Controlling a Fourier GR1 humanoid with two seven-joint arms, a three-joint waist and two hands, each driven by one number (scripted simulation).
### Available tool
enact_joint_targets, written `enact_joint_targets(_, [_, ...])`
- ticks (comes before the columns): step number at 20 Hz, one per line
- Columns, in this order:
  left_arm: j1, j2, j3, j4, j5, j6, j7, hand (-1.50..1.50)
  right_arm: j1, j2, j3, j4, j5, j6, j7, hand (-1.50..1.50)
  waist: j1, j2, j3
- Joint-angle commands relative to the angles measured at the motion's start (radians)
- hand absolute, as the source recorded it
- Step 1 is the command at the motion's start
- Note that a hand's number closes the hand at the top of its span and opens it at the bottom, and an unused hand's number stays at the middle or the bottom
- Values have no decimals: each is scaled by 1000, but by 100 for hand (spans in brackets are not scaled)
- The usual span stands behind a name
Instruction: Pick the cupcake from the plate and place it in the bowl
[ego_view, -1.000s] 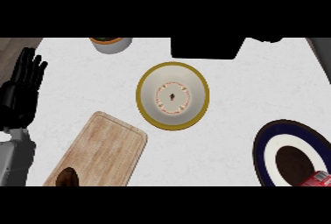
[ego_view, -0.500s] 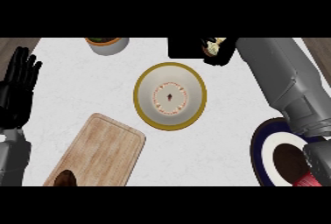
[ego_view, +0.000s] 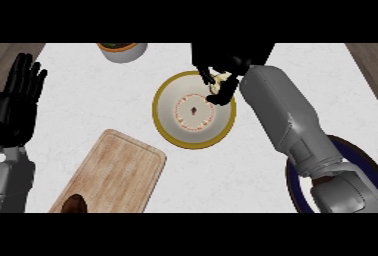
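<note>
1. Since the earlier frames the right hand (ego_view: 225, 67) has swung in from the far edge of the counter (ego_view: 88, 100). It now hangs over the far-right rim of the bowl (ego_view: 159, 112), and its forearm crosses the plate (ego_view: 348, 147) at the right edge.
2. Its fingers are curled round a small pale thing, which I judge to be the cupcake (ego_view: 218, 83). The hand hides most of it.
3. The bowl's middle lies just near-left of the hand. By my judgement, a short shift that way and then a release are all that remain.
4. The left hand (ego_view: 21, 102) rests with fingers straight at the counter's left edge, well apart from the bowl, so the right hand is plainly the nearer.
</note>
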Motion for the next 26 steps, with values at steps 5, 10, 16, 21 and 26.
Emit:
enact_joint_targets(5, [9, -24, -27, -45, -2, 2, 31, 0, 97, 83, -56, 90, -103, -23, 32, -150, 24, 5, 1])
enact_joint_targets(10, [24, -25, -25, -12, -4, -20, -16, 0, 61, 58, -202, 84, -226, 4, -31, -150, 27, 12, 1])
enact_joint_targets(16, [-6, 4, -12, -32, 1, -25, 14, 0, 43, 18, -335, 77, -346, -81, -5, -150, 30, 14, 1])
enact_joint_targets(21, [-23, -2, -12, -23, 0, -21, 11, 0, 28, -142, -416, 123, -411, -2, 21, -150, 43, 23, 2])
enact_joint_targets(26, [-70, -24, -46, -36, -12, -10, 30, 0, 32, -253, -467, 152, -452, 64, -3, -150, 76, 43, 4])
